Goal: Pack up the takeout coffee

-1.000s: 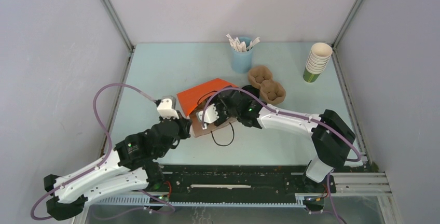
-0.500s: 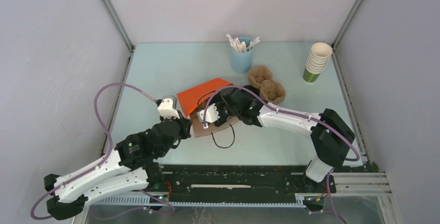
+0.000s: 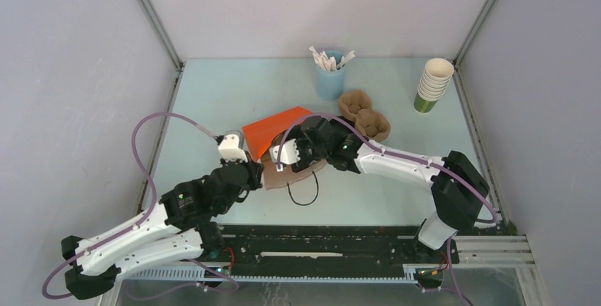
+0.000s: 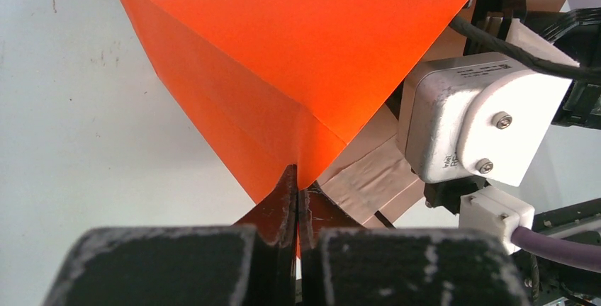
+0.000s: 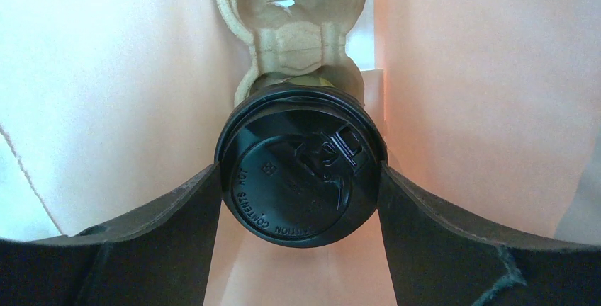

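Pale blue-green table (image 3: 212, 93) carries the whole job, walled in white on three sides. Nearest the arm bases, the left gripper (image 4: 296, 196) has its fingers pressed together on a folded corner of the orange bag (image 4: 283, 51). It pinches the paper at the bag's near-left edge and holds that side up. A brown taped panel (image 4: 368, 171) lies just under the bag's near edge, and a black cord loop (image 3: 305, 194) trails on the bag's near side.

Inside the bag's mouth, the right gripper (image 5: 300, 171) stands wide with the takeout coffee (image 5: 298, 193) between its fingers, both touching the rim of the black lid. Peach-lit paper walls rise on either side. Just past the cup, deeper in the bag, sits a pulp carrier (image 5: 294, 8). Whether the cup's base is already in a hollow is hidden by the lid.

My judgement is that the step in hand is seating the cup within the bag. Doing it well means lining the cup's axis up with the hollow and moving along the bag's midline so neither finger drags the paper. The cup should be let go only once its base is carried. The left pinch should hold firm without tugging, or the mouth may collapse.

Beyond the bag's far-right corner lies one more carrier (image 3: 365, 118), then a blue cup of stir sticks (image 3: 330, 79). Far off to the bag's right stands a stack of lidless cups (image 3: 432, 83).
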Available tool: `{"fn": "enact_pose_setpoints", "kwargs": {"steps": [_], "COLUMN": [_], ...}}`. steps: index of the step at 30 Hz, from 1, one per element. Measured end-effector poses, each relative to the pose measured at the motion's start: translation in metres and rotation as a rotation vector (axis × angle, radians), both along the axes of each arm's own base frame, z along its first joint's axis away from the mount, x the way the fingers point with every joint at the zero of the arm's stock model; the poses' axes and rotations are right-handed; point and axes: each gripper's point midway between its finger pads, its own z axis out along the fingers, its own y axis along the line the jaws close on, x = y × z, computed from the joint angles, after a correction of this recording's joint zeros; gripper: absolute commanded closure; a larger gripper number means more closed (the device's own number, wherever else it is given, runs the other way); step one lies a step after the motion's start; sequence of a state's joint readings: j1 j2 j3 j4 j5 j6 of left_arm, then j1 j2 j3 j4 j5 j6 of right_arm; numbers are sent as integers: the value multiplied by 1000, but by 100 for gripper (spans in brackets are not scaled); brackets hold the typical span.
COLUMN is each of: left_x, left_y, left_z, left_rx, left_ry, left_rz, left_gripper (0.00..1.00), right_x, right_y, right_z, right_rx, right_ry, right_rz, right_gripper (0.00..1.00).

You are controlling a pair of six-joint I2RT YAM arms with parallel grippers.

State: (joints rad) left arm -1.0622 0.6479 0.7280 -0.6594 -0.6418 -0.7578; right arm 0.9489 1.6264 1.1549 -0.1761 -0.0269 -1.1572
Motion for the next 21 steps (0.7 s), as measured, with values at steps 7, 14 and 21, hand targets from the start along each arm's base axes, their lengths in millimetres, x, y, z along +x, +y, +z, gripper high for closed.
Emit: {"fn": "enact_pose_setpoints", "kwargs": {"steps": [7,14,21], "left_x": [-1,-1,0], "left_y": [-2,-3,-3], "left_z": [0,1,2], "left_rx": [-5,-7,-10], "left_ry": [3,1,-4], "left_rz": [-9,-16,-13], "left_gripper": [100,100,100], "right_x": [-1,3,11], "right_y": [1,10,12], "right_z": [0,-6,-10], "right_rx": [8,22,26], "right_ry": [14,26,27], "right_rz": [5,10,-1], "right_gripper": [50,50,51]}}
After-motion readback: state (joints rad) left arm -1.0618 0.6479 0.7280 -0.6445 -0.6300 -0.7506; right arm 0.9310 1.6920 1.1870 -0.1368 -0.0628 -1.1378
